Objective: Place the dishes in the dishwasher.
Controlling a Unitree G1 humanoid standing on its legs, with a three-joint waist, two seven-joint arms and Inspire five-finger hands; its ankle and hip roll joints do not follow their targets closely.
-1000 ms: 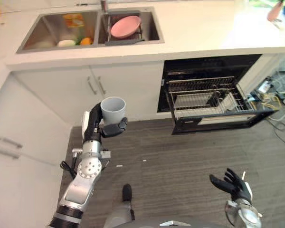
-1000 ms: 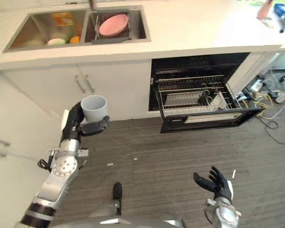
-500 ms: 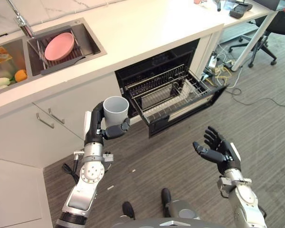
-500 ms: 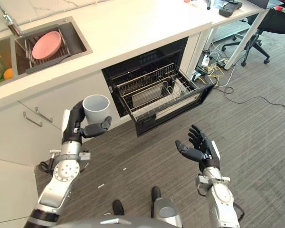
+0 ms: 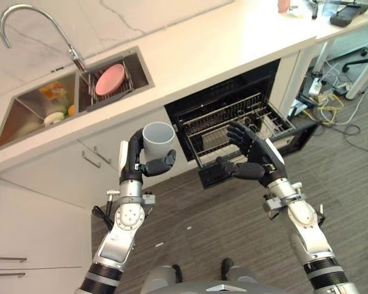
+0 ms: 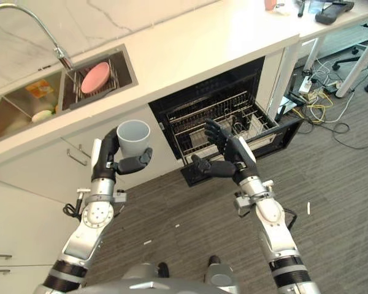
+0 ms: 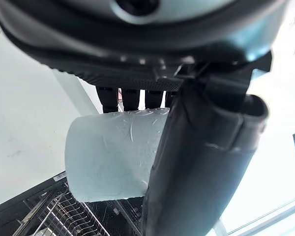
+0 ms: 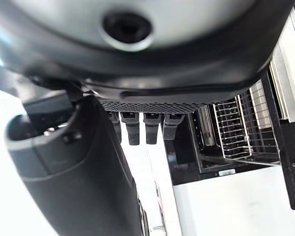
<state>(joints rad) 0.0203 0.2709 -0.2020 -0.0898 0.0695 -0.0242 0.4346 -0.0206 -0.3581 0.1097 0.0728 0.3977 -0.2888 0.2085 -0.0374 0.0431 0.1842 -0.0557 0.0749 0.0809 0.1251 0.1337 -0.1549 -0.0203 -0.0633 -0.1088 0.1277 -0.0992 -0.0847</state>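
Note:
My left hand [image 5: 141,166] is shut on a pale grey cup [image 5: 158,139], held upright in front of the white cabinet doors, left of the dishwasher; the cup [image 7: 110,155] also fills the space between fingers and thumb in the left wrist view. The dishwasher [image 5: 233,98] stands open under the counter with its wire rack [image 5: 224,122] pulled out. My right hand [image 5: 253,158] is open, fingers spread, raised in front of the rack and holding nothing. A pink plate [image 5: 110,79] rests on a rack in the right sink basin.
The steel double sink [image 5: 61,101] holds a few small items in its left basin, with a curved faucet [image 5: 30,24] behind. White countertop [image 5: 221,37] runs right. Cables [image 5: 322,101] and chair legs lie on the floor at the right.
The camera has shifted. My right hand has risen from low by the floor to just in front of the pulled-out rack. The left hand still holds the cup.

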